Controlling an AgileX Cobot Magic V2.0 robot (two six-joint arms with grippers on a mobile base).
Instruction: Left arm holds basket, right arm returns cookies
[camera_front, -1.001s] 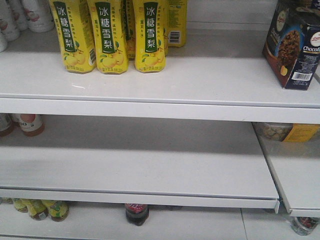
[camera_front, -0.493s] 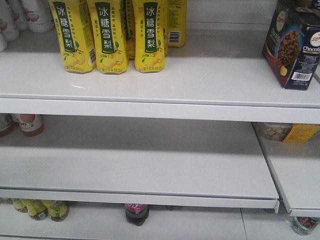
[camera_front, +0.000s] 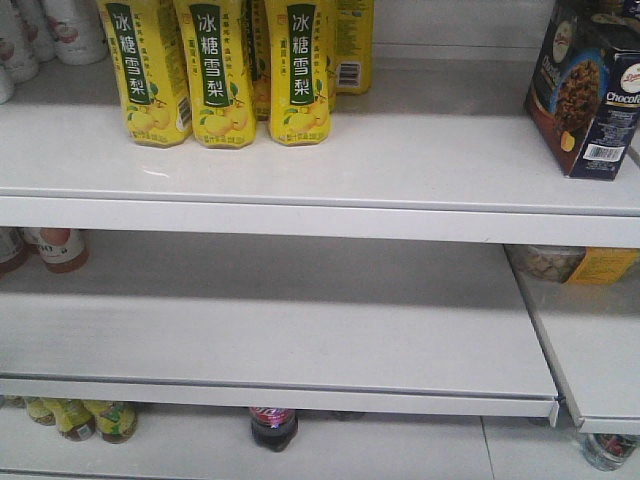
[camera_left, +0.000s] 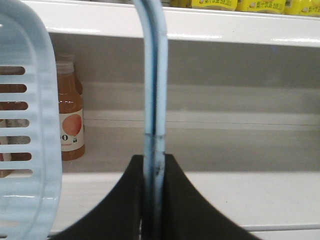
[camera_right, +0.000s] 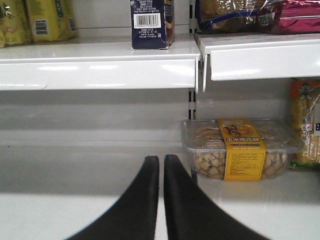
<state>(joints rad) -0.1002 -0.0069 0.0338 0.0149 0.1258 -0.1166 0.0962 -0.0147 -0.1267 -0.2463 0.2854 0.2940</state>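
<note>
The navy cookies box (camera_front: 588, 92) stands upright at the right end of the top shelf, and its barcode side shows as cookies (camera_right: 152, 23) in the right wrist view. No gripper touches it. My left gripper (camera_left: 154, 162) is shut on the light blue basket's hoop handle (camera_left: 154, 75). The basket's slotted wall (camera_left: 27, 125) fills the left of that view. My right gripper (camera_right: 161, 162) is shut with nothing in it, below the cookies' shelf and level with the lower shelf. Neither gripper shows in the front view.
Yellow green-labelled bottles (camera_front: 215, 70) stand at the top shelf's left. A clear tub of snacks with a yellow label (camera_right: 242, 150) sits just right of my right gripper. An orange drink bottle (camera_left: 70, 112) stands behind the basket. More bottles (camera_front: 273, 425) line the bottom shelf.
</note>
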